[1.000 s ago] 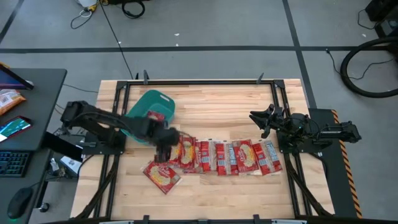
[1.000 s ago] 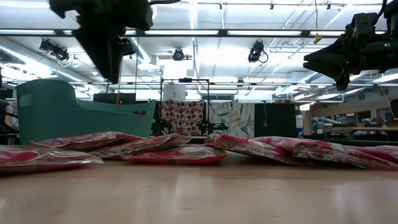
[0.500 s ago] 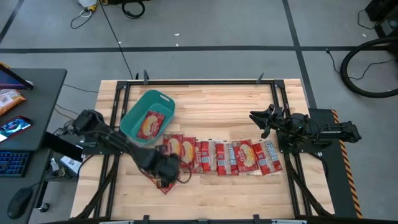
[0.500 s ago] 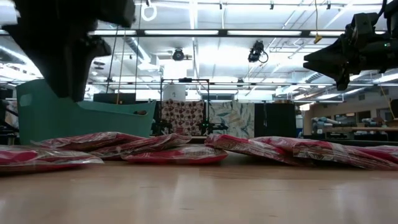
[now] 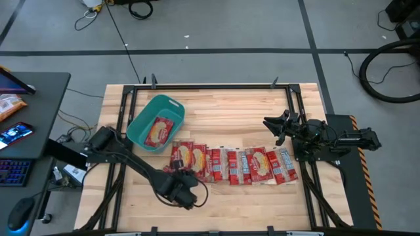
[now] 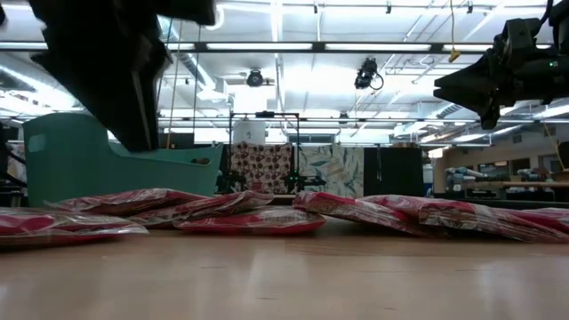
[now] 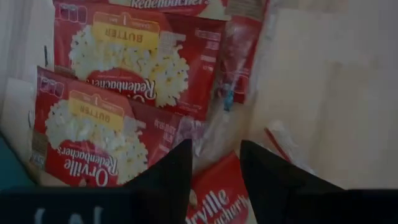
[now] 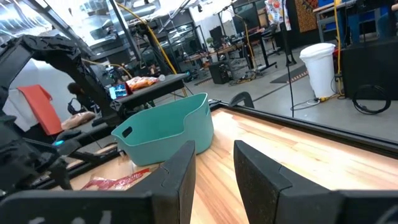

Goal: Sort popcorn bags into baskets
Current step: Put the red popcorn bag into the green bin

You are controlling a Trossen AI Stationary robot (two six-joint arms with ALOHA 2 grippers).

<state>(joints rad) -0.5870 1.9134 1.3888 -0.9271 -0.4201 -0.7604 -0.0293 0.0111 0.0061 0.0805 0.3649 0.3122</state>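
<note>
Several red popcorn bags lie flat in a row across the table's middle. One more bag lies inside the teal basket at the far left. A lone bag lies nearer the front edge. My left gripper hangs above it, open and pointing steeply down, and the bag shows in the gap between its fingers. In the low view the left gripper stands clear above the bags. My right gripper waits open and level at the table's right side.
The basket stands on the table left of the row of bags. Black rails run along the table's left and right sides. Bare wood lies in front of the row and behind it.
My left gripper has swung from beside the basket toward the table's near edge and sunk lower, turning as it went. It now hangs over the lone bag in front of the row. The bags and the right arm have kept still.
</note>
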